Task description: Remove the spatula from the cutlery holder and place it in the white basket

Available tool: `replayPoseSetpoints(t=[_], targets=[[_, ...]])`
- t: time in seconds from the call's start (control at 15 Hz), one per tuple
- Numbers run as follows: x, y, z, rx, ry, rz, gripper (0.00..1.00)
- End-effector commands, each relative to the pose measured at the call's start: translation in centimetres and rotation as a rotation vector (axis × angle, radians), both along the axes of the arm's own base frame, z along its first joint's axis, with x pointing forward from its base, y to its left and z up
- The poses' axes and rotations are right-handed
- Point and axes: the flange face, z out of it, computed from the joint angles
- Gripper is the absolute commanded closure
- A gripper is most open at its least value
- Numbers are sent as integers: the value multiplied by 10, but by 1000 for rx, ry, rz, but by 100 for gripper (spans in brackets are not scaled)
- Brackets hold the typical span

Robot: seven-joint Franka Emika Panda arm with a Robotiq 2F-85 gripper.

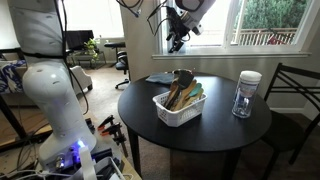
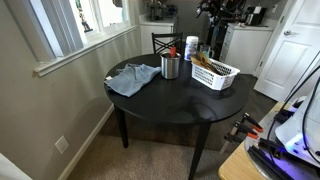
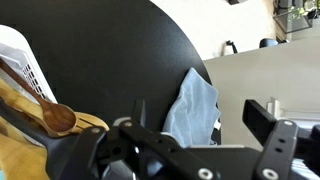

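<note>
Spatula: cannot be picked out for certain. A small red piece [image 2: 173, 48] shows just above the cutlery holder [image 2: 170, 68], and it may be the spatula.
White basket [image 1: 172, 114]: sits near the middle of the counter [image 1: 140, 112], just right of the cutlery holder in an exterior view, with wooden utensils [image 1: 181, 90] lying in it.
Progress: unsettled. If the red piece is the spatula, then reaching, gripping, lifting and dropping are all left.
Jaws: spread wide, holding nothing.
Arm: raised well above the far side of the counter, jaws tilted at a slant, off to the side of a blue cloth [image 3: 190, 105].
Jar [image 1: 245, 95]: stands well apart, at the right.
</note>
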Motion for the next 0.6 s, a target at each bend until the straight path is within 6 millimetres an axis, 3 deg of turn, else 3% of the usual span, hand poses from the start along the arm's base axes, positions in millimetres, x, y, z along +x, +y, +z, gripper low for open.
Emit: replayPoseSetpoints(t=[0.0,0.53], targets=[[6,-14,7,39,16,-33,0],[5,-19,5,18,1,-47,0]])
